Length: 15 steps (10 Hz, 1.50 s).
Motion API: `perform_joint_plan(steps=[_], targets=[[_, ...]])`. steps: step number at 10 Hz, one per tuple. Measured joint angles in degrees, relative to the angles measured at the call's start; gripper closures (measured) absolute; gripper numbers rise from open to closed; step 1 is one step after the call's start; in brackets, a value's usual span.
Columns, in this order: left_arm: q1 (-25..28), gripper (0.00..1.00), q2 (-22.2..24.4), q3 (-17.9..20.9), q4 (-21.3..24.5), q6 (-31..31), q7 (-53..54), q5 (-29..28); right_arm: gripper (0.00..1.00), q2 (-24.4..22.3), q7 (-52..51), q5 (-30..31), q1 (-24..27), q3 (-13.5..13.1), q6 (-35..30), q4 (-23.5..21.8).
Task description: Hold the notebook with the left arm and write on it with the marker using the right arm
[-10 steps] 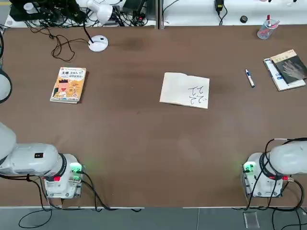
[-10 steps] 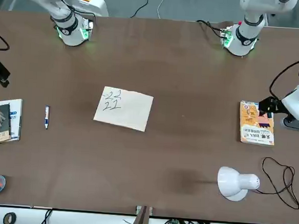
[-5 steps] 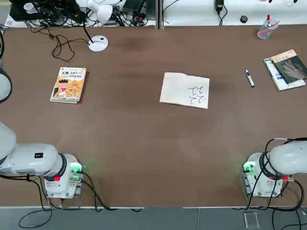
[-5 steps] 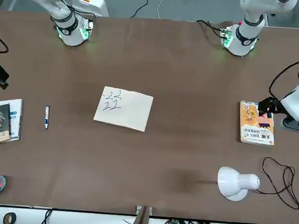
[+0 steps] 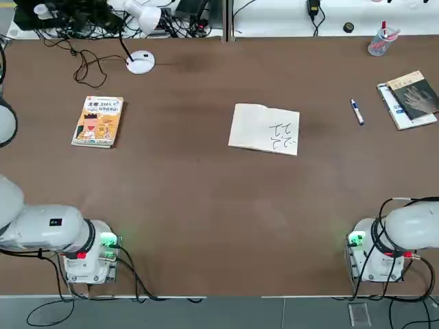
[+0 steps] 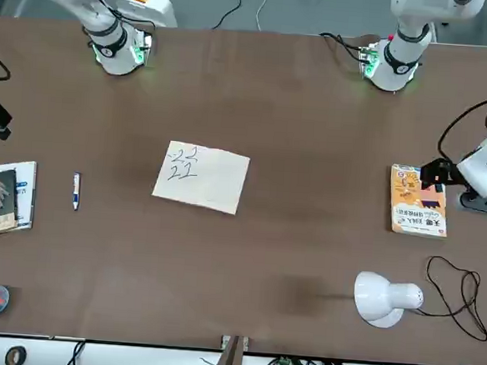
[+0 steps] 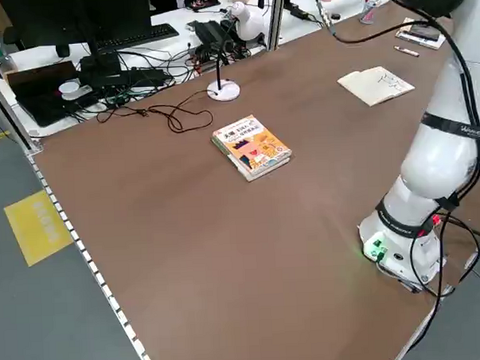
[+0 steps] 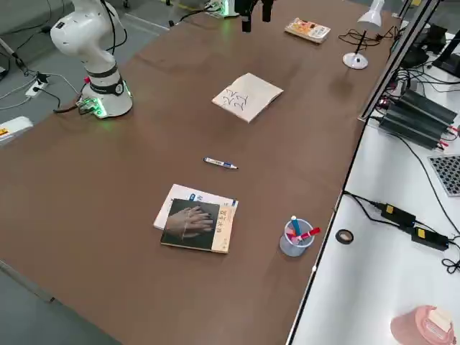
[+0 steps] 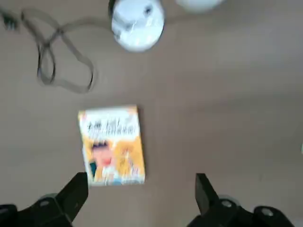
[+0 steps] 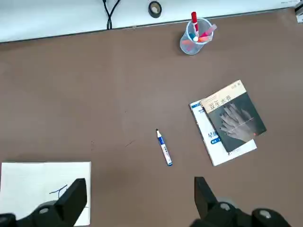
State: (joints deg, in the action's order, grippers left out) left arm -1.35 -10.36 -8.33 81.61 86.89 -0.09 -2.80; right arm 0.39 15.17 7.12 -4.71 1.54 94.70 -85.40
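Below the open right claw (image 10: 137, 201), well apart: marker (image 10: 164, 147) flat on the counter (image 10: 94, 85), notebook (image 10: 33, 184) beside. Best lowered straight, fingers astride the barrel. Left claw (image 9: 139, 201) open, over the yellow book (image 9: 111, 144).

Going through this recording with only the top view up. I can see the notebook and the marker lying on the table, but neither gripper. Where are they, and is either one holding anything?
Observer: The right gripper is open and empty, well above the table. Its wrist camera looks down on the marker, which lies untouched.
Operator: And the left one?
Observer: The left gripper is open and empty too. It hangs above the yellow-orange book, not over the notebook.
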Motion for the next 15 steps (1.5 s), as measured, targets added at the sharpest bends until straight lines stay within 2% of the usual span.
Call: perform_joint_plan(steps=[2, 5, 15], targets=[[-1.0, 0.0, 6.5, 4.6, 3.5, -3.5, 2.3, 1.1, 0.0, 0.0, 0.0, 0.0, 0.0, 0.0, -0.3, 0.0], [-1.1, 0.0, 11.4, 5.4, 7.2, -4.6, 2.7, 1.6, 0.0, 0.1, 0.0, 0.0, 0.0, 0.1, -0.4, -0.1], [-1.8, 0.0, 10.8, 5.1, 8.4, -4.5, 2.3, 1.6, 0.0, 0.1, 0.0, -0.1, -0.2, 0.4, -0.3, -0.6]])
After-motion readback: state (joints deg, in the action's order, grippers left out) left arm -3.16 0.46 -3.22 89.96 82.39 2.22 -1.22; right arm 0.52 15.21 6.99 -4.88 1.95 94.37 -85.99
